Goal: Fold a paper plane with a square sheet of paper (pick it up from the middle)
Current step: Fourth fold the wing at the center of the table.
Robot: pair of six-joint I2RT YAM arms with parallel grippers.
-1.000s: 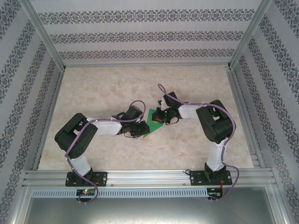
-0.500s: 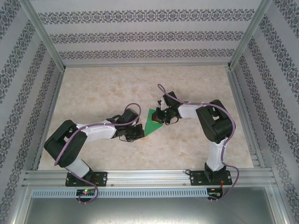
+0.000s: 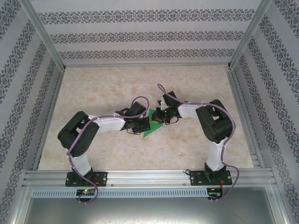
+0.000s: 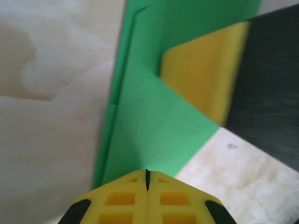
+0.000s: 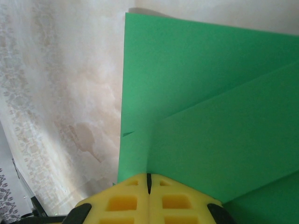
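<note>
My left pincer [image 3: 144, 125] has just swung in from where it hung a moment ago, back off the near-left edge of the paper [image 3: 152, 129], and now sits on top of that edge. On the way its jaws closed the last little gap. From the left wrist they meet in a thin seam, tips [image 4: 146, 173] down on the green sheet [image 4: 149, 121], and I see nothing between them. My right pincer [image 3: 161, 117] has not moved: it is just as tightly closed [image 5: 148, 177] and stays planted on the far-right part of the sheet [image 5: 196, 84], its yellow pad [image 4: 201, 79] facing me across the fold.

The paper lies flat on the tabletop [image 3: 103, 88] between the two arms, already partly folded, with layered flaps and a stepped double edge along the left side.

So I judge neither pincer is gripping: both are working as blunt presser tips. With the right one pinning the sheet, the left is now placed to rub along that doubled edge and sharpen the crease. The plane is only part-way made, and if the pinned side slips, the layers will skew.
</note>
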